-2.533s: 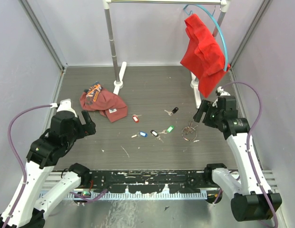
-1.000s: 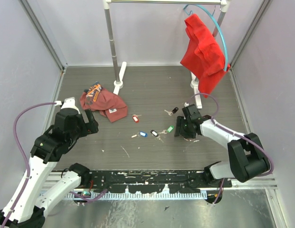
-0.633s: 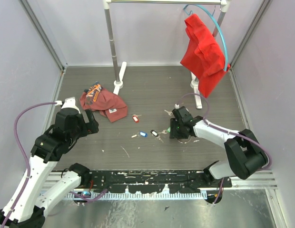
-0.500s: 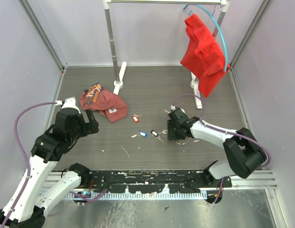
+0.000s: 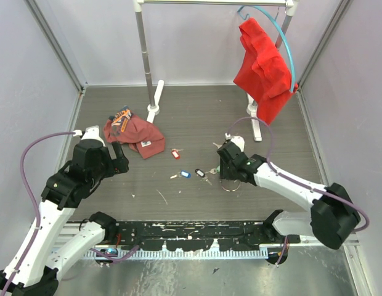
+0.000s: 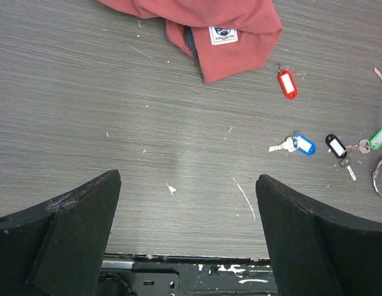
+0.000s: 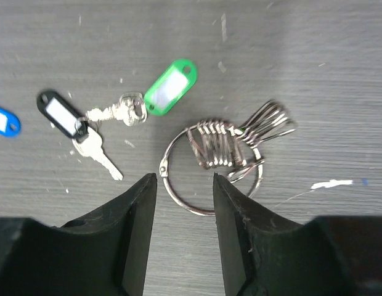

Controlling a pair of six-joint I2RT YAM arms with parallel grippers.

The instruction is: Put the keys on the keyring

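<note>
The right arm is stretched low from its base at the near right corner toward the middle of the table (image 5: 197, 117), with the forearm laid almost flat and the wrist bent down. The right gripper (image 7: 183, 179) is pointed at the surface with its jaws partly spread. Between them the near left arc of the keyring (image 7: 164, 172) is seen. The wire is not pinched, and whether a finger touches it cannot be told. A bunch of smaller rings (image 7: 215, 145) is threaded on the keyring's far side.

Just left of the keyring lie the green-tagged key (image 7: 169, 86) and the black-tagged key (image 7: 61, 114), close together. The blue-tagged key (image 6: 305, 146) is found further left, and the red-tagged key (image 6: 287, 83) beyond it, near a red garment (image 6: 203, 28) crumpled on the table.

The left arm is folded at the left side, elbow raised. The left gripper (image 6: 188, 185) is held above bare table with its jaws spread wide and nothing between them.
</note>
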